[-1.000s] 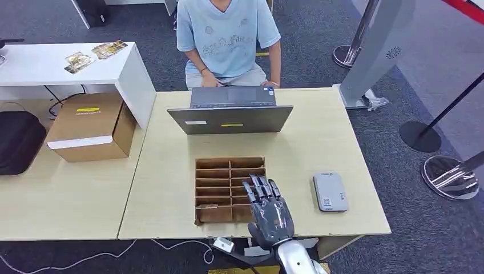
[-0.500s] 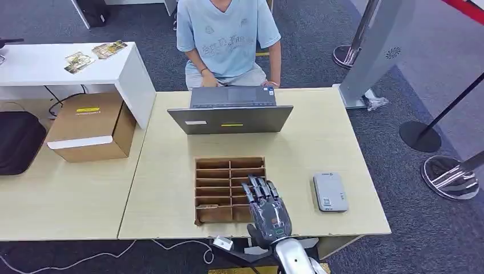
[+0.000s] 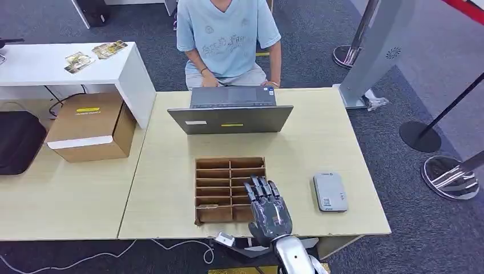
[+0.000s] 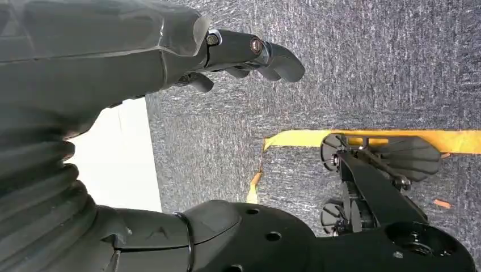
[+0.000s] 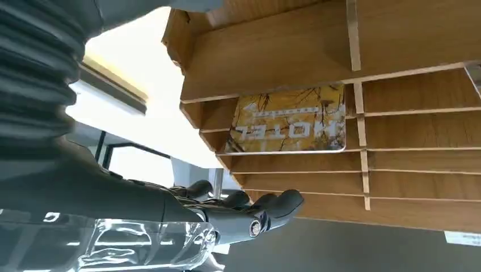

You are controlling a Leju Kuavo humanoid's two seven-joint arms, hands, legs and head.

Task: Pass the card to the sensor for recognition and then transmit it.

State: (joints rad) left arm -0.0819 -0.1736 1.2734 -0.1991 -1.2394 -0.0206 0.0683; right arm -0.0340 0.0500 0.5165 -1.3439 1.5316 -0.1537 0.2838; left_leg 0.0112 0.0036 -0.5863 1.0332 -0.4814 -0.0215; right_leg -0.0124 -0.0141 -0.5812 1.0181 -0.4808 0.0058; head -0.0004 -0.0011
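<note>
A yellow card [image 5: 289, 120] printed "HOTEL" stands upright in one slot of the wooden divided box [image 5: 272, 51]. In the head view this box [image 3: 230, 163] sits mid-table, and my right hand [image 3: 267, 211] hovers over its near right corner with straight, spread fingers and nothing in them. The right wrist view shows the same right hand [image 5: 170, 215] apart from the card, its fingertips [image 5: 278, 205] clear of the slots. A grey card sensor [image 3: 330, 192] lies flat on the table to the right of the box. My left hand [image 4: 113, 62] hangs over the carpet, holding nothing.
A grey laptop [image 3: 230, 119] stands open behind the box, with a person [image 3: 227, 34] in a light blue shirt seated at it. A cardboard carton [image 3: 91, 125] rests on the adjoining table at the left. Stanchion bases [image 3: 451, 177] stand on the carpet at the right.
My right hand has drifted slightly back toward the table's near edge; its fingers stay spread. Nothing else has moved.
</note>
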